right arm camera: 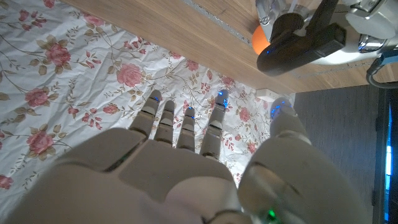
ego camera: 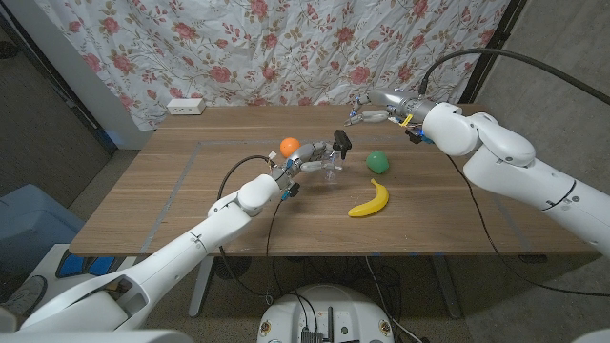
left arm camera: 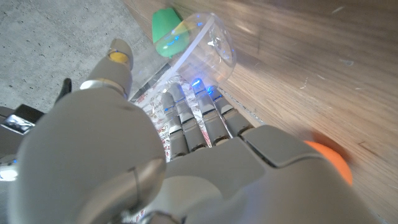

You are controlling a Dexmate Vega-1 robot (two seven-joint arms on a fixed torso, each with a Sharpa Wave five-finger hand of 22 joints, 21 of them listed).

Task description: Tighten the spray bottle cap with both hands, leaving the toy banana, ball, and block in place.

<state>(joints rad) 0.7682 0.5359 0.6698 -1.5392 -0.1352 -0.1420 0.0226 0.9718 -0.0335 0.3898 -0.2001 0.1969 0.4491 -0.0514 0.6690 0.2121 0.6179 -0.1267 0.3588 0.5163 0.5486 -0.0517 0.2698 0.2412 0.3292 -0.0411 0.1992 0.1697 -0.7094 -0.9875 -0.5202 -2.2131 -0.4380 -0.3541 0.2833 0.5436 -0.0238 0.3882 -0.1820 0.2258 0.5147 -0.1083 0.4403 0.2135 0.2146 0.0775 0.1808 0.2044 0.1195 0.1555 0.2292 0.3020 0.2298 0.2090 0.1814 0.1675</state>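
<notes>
counter [ego camera: 191, 205]: brown wood, matt, fine grain and light scratches in the left wrist view
spray bottle [ego camera: 331, 164]: clear, see-through plastic body with bright glints; black, faintly shiny plastic spray head
toy banana [ego camera: 371, 200]: yellow, smooth, glossy
ball [ego camera: 289, 147]: orange, smooth
block [ego camera: 378, 161]: green, smooth, plastic-looking
left hand [ego camera: 307, 159]: grey shell, smooth and matt; fingers [left arm camera: 186, 124] of darker segments
right hand [ego camera: 374, 110]: pale grey casing, smooth, satin sheen
arms: white, smooth, glossy covers
curtain [ego camera: 286, 48]: white cloth printed with red roses, wrinkled
floor [left arm camera: 43, 43]: grey, rough, speckled like concrete
</notes>
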